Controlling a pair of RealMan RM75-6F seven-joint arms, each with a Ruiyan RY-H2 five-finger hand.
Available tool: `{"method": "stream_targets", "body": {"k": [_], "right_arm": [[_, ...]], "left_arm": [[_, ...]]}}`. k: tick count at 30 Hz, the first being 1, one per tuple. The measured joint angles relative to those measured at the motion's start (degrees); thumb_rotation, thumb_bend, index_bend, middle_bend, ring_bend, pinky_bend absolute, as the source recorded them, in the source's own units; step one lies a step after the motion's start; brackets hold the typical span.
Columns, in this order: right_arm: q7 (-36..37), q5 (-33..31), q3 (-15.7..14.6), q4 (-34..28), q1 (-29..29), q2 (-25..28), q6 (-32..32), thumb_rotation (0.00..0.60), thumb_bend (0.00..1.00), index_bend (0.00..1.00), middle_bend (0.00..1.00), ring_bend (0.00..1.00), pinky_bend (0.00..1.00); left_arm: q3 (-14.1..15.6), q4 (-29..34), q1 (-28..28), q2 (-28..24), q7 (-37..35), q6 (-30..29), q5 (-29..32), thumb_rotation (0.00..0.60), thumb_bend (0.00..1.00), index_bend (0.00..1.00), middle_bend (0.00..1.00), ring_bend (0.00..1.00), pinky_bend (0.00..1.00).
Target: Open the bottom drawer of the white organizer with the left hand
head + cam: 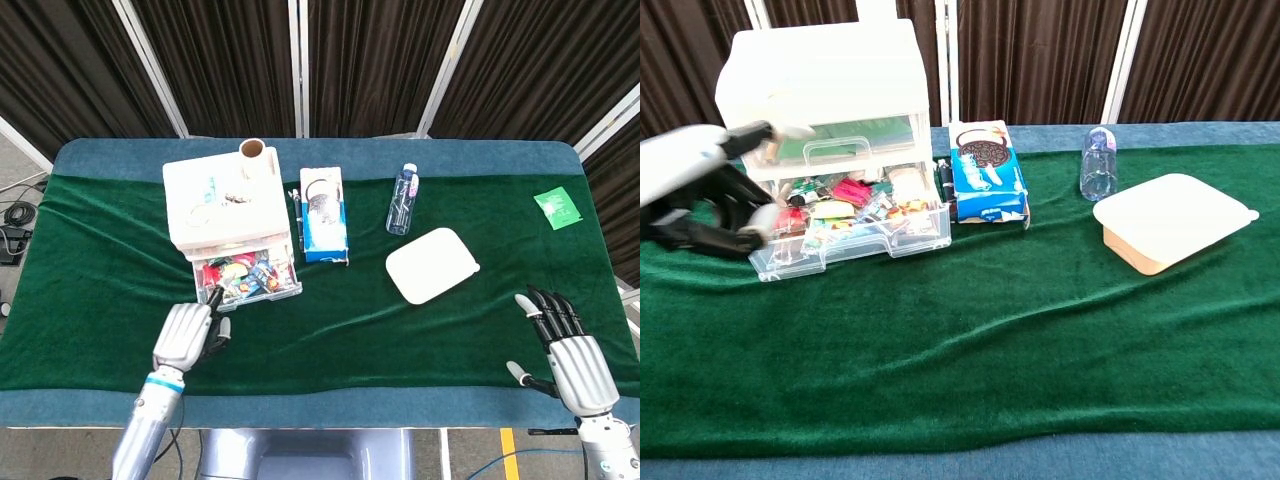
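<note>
We find the bottom drawer [248, 279] of the white organizer [222, 205] already drawn out toward us, its clear front standing well forward of the organizer's face and its jumble of bright small items open to view. The organizer stands on the green surface [330, 320], toward its far left. Our left hand [186, 335] sits just in front of the drawer's left front corner; in the chest view it is blurred, its fingers apart and hooked around nothing, so we read it as empty and clear of the drawer front. We judge the pull as good as done and the release in hand. What seems left is to lift that hand away from the organizer without catching the drawer's lip and nudging it shut or askew.

Just right of the organizer lies a blue cookie box [323, 215], and beyond that a water bottle [401, 200] and a white lidded container [432, 264]. Our right hand [571, 358] rests far to the right of the organizer, fingers spread, holding nothing.
</note>
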State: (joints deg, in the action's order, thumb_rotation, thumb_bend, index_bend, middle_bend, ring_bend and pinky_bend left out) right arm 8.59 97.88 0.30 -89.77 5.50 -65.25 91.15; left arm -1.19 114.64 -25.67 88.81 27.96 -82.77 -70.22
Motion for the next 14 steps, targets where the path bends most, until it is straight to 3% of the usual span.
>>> {"method": "stream_targets", "body": {"k": [3, 6, 10, 14], "right_arm": [[-0.6, -0.1, 0.1, 0.2, 0.1, -0.3, -0.1, 0.600, 0.09, 0.00, 0.00, 0.00, 0.00], [-1.2, -0.3, 0.2, 0.3, 0.1, -0.5, -0.2, 0.600, 0.09, 0.00, 0.00, 0.00, 0.00], [-2.1, -0.4, 0.4, 0.4, 0.0, -0.8, 0.0, 0.600, 0.08, 0.00, 0.00, 0.00, 0.00], [-3.7, -0.3, 0.5, 0.5, -0.1, -1.3, 0.2, 0.600, 0.09, 0.00, 0.00, 0.00, 0.00]], "left_arm": [[3.8, -0.2, 2.6, -3.2, -3.0, -2.7, -6.9, 0.600, 0.53, 0.00, 0.20, 0.10, 0.15], [7.7, -0.9, 5.5, -7.0, -6.8, -5.4, -13.4, 0.600, 0.45, 0.00, 0.01, 0.00, 0.02], [11.2, -4.4, 9.4, -11.2, -9.4, -10.1, -19.1, 0.600, 0.34, 0.00, 0.00, 0.00, 0.00], [11.0, -10.6, 13.2, -11.4, -7.7, -14.7, -20.4, 0.600, 0.23, 0.00, 0.00, 0.00, 0.00]]}}
